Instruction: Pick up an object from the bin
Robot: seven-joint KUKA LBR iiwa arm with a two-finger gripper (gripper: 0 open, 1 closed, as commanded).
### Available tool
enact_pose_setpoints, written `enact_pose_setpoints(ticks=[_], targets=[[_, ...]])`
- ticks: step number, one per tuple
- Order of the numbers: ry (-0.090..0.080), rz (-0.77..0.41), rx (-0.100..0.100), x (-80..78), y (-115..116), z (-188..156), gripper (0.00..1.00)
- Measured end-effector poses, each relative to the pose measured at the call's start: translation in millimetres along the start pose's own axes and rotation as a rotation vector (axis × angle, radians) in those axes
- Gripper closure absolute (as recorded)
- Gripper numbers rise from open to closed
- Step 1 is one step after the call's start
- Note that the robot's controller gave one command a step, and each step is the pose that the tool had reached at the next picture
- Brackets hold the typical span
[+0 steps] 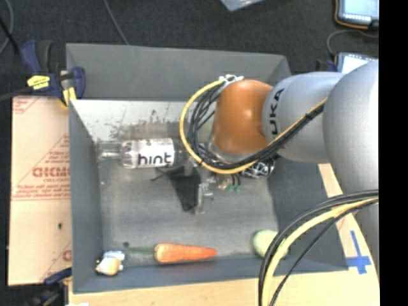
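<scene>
My gripper [196, 195] hangs below the orange wrist cover, low over the middle of the bin floor. A clear plastic bottle [145, 153] with a white "hint" label lies on its side along the back wall. The bottle's right end is just up and left of the gripper, and I cannot tell whether they touch. Nothing shows between the gripper's tips.
An orange carrot [185, 253] lies along the front wall. A small white and yellow thing [109, 264] sits in the front left corner and a pale green ball [263, 241] at the front right. The arm and its cables cover the bin's right side.
</scene>
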State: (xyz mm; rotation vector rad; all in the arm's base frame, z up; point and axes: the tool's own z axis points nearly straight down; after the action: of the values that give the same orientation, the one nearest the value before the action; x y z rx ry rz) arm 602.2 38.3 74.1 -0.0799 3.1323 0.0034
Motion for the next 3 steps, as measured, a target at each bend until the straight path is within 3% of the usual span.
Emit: enact_pose_setpoints(ticks=[1, 2, 3], targets=[[-0.009, 0.056, -0.004, -2.0, -12, 0, 1.0], [-0.01, 0.071, -0.004, 11.2, -14, 0, 1.0], [-0.014, 0.062, -0.004, -26.9, -8, -110, 1.0]])
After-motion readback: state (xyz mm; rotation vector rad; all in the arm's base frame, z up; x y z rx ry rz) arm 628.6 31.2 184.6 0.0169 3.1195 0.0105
